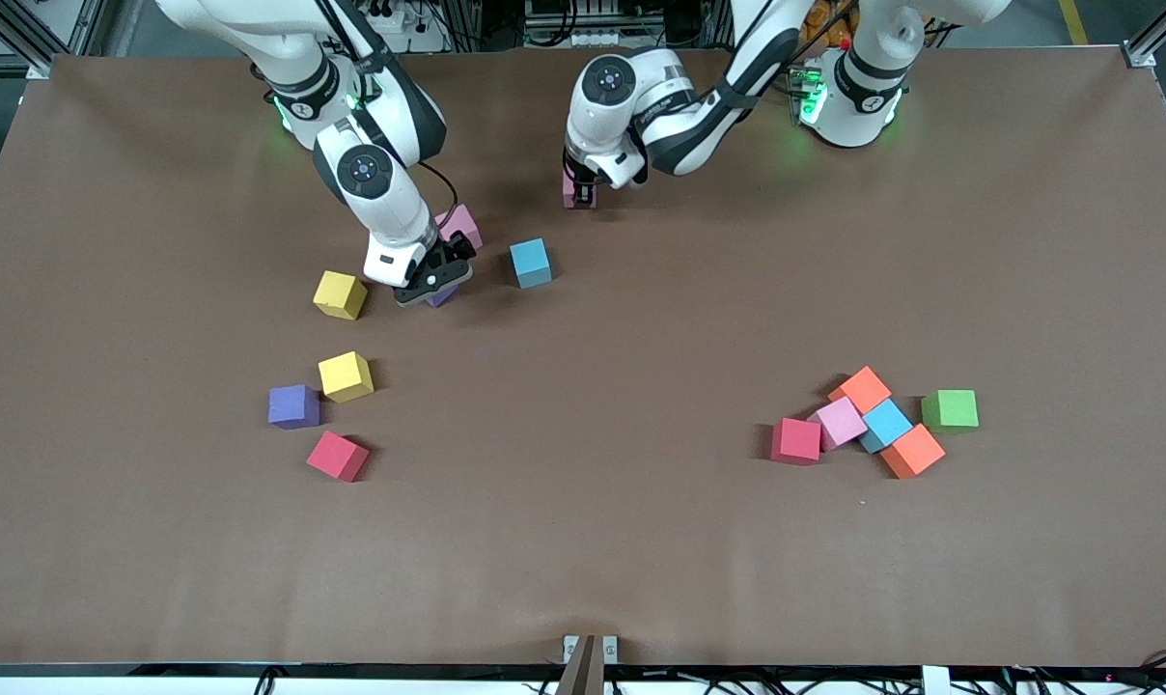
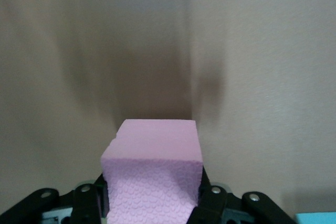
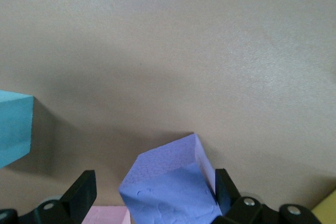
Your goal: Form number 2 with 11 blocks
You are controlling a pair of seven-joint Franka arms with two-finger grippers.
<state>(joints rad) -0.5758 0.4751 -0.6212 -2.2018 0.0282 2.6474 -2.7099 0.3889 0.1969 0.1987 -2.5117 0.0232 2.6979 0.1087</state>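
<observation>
No readable labels anywhere. Left hand [image 1: 580, 196] clamps a pink cube [image 2: 152, 177] with pebbled foam faces and square edges, near the tabletop's [image 1: 583, 541] robot-side edge. Right hand [image 1: 435, 281] is wide open, fingers straddling an angled purple cube [image 3: 173, 187] without gripping it. No number 2 yet; blocks lie scattered.

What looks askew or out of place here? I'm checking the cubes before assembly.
The purple cube between the right gripper's open fingers sits flat on the table, turned at an angle. The pink cube in the left gripper has a chipped edge.
</observation>
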